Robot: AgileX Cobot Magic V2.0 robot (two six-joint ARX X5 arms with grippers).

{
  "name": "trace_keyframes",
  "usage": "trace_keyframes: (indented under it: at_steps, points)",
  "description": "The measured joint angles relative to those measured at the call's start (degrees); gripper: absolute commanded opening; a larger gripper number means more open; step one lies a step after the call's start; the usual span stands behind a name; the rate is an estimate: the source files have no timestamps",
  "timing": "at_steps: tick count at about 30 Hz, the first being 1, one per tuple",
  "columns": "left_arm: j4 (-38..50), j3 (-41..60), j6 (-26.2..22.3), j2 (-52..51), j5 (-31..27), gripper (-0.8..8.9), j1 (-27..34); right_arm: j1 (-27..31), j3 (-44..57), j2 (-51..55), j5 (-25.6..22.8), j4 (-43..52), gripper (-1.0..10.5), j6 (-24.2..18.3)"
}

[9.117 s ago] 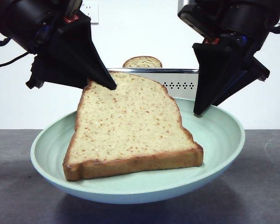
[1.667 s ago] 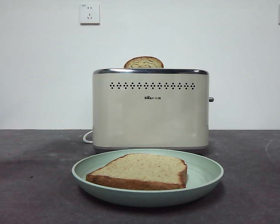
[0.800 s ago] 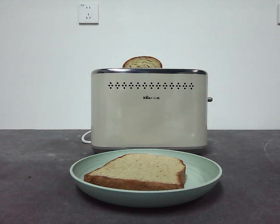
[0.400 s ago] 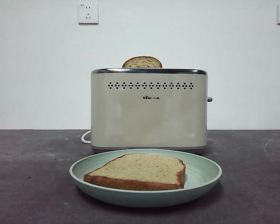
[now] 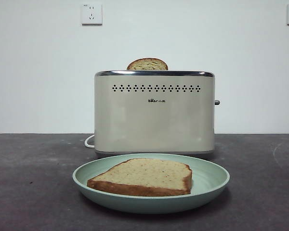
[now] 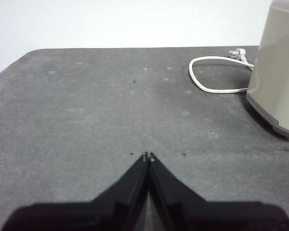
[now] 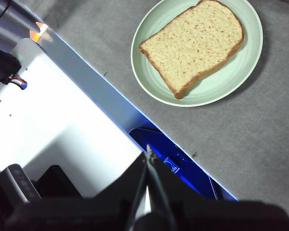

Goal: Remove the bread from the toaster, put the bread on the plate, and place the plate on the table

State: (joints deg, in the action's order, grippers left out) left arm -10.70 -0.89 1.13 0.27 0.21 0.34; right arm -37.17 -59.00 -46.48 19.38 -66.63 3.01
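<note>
A: Starting nearest, what sits at the front of the surface point(image 5: 33, 192)?

B: The plate point(image 5: 209, 182), flat on the surface, at 6 o'clock from the toaster point(image 5: 154, 113). Its far rim comes just beside the toaster's base; I cannot tell whether they touch. Bare surface runs out at 3 and 9 o'clock from the plate, to both edges of the front view.

A: And the bread point(image 5: 144, 176)?

B: It lies flat inside the plate, clear of the rim all round. In the front view its long axis runs from 9 to 3 o'clock, with the thick brown crust facing the camera. The right wrist view shows the rounded top end of the bread point(image 7: 192, 43) and the plate point(image 7: 149, 79) near the surface's front edge.

A: Behind that?

B: The toaster stands upright, with a narrower slice point(image 5: 147, 64) poking out of its top. A white cord point(image 6: 207, 79) loops on the surface beside the toaster point(image 6: 279, 72).

A: The arms?

B: The left end effector point(image 6: 148, 156) has its jaws pressed together, holding nothing, over open surface well apart from the toaster. The right end effector point(image 7: 148, 150) is likewise closed and empty, off past the front edge, well apart from the plate.
</note>
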Motion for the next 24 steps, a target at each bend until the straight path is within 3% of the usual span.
trace_keyframes:
  at_steps: [18, 24]
  points:
    - [0.0, 0.0, 0.4, 0.0, 0.0, -0.04, 0.0, 0.2, 0.0, 0.6, -0.1, 0.0, 0.0, 0.0]
    - [0.0, 0.0, 0.4, 0.0, 0.0, -0.04, 0.0, 6.1, 0.0, 6.7, -0.1, 1.3, 0.0, -2.6]
